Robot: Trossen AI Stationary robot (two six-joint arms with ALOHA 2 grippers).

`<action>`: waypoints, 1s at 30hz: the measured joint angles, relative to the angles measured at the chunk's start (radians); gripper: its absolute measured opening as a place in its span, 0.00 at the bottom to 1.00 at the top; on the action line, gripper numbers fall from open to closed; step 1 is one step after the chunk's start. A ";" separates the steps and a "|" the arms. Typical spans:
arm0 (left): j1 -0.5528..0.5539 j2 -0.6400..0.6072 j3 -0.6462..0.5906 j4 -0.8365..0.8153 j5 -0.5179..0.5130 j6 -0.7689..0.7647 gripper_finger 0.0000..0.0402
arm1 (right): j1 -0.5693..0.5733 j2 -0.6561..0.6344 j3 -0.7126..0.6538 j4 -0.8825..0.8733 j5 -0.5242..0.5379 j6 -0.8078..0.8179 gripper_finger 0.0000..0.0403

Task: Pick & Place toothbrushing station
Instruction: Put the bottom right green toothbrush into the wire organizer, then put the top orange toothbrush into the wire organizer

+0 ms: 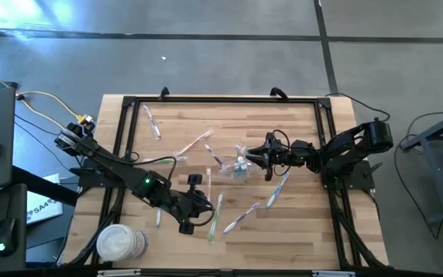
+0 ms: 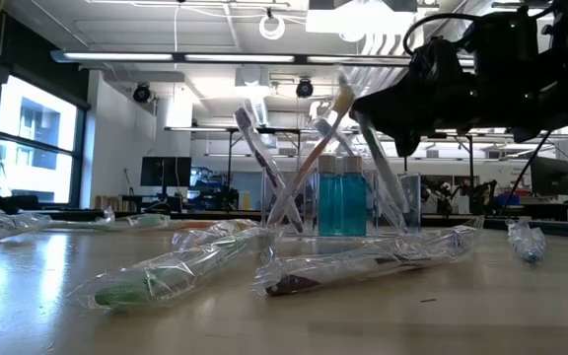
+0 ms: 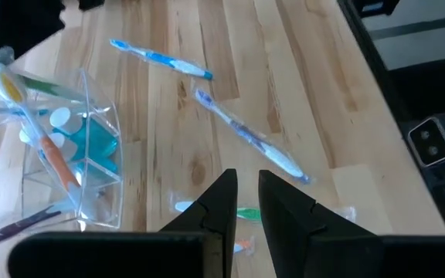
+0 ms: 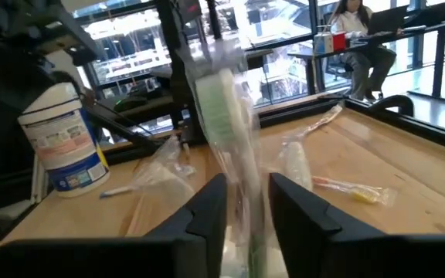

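While both arms reach over the table, the scene reads so, clock directions taken from the high view with 12 at the far edge:

Table (image 1: 298, 223): light wooden planks inside a black frame.

Container (image 1: 235, 166): clear plastic, near the table's middle; it holds upright brushes and white-capped teal tubes (image 2: 343, 192), seen against the room in the low view.

Right gripper (image 1: 251, 158): comes in from 3 o'clock and sits at the container's 3 o'clock edge. Its fingers (image 4: 207, 212) stand a narrow gap apart with a wrapped green-headed brush (image 4: 222, 108) upright between them; whether they press it, I cannot tell.

Left gripper (image 1: 204, 201): comes in from 10 o'clock and hangs at about 7 o'clock of the container, apart from it. Fingers (image 3: 221, 202) narrow, nearly together, with nothing between them.

Loose brushes: a blue one (image 3: 161, 58) and a second blue one (image 3: 246, 131) lie flat on the planks in the left wrist view; a wrapped green one (image 2: 161, 276) and a dark-headed wrapped one (image 2: 363, 261) lie nearest in the low view; one lies at 11 o'clock (image 1: 151, 121).

Tub (image 1: 120, 243): white, lidded, at 7 o'clock near the table's corner.

Person (image 4: 358, 38): seated at a desk far off in the room.
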 joint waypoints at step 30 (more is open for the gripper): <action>0.000 0.016 0.000 -0.095 -0.008 -0.069 0.14 | 0.222 -0.524 0.000 -0.421 0.110 -0.152 0.56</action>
